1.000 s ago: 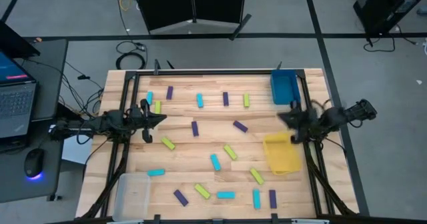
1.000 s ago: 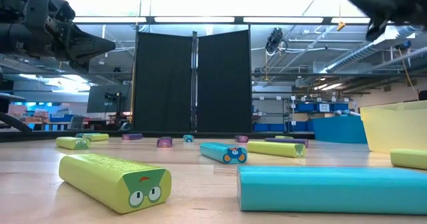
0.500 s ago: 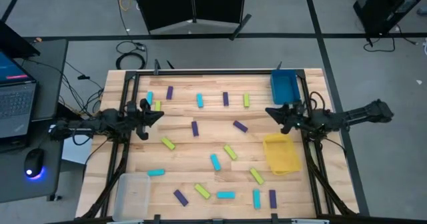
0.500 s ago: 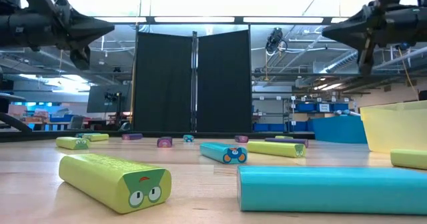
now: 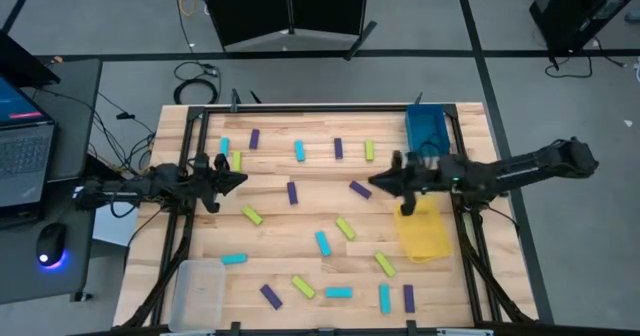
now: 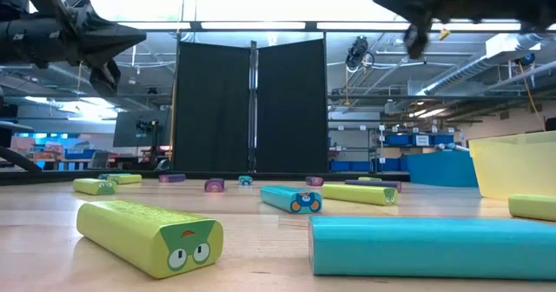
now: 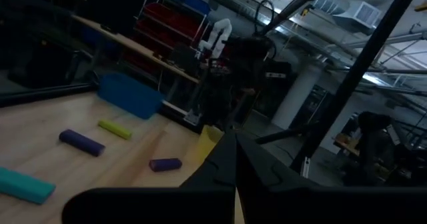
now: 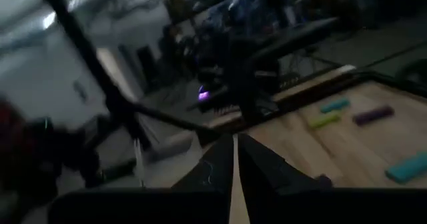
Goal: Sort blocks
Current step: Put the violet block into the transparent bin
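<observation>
The wooden counter (image 5: pixel 300 206) spreads under both arms, with a yellow tray (image 5: pixel 423 232) at its right side, a blue tray (image 5: pixel 425 128) at the far right corner and a clear tray (image 5: pixel 199 288) at the near left corner. The blocks (image 5: pixel 322 242), purple, cyan and yellow-green, lie scattered flat across the counter between the trays, none inside a tray. The right gripper (image 5: pixel 377 182) reaches out above the counter just beside a purple block (image 5: pixel 360 189), fingers pressed together, holding nothing. The left gripper (image 5: pixel 238 179) hangs over the left side, closed and empty too.
</observation>
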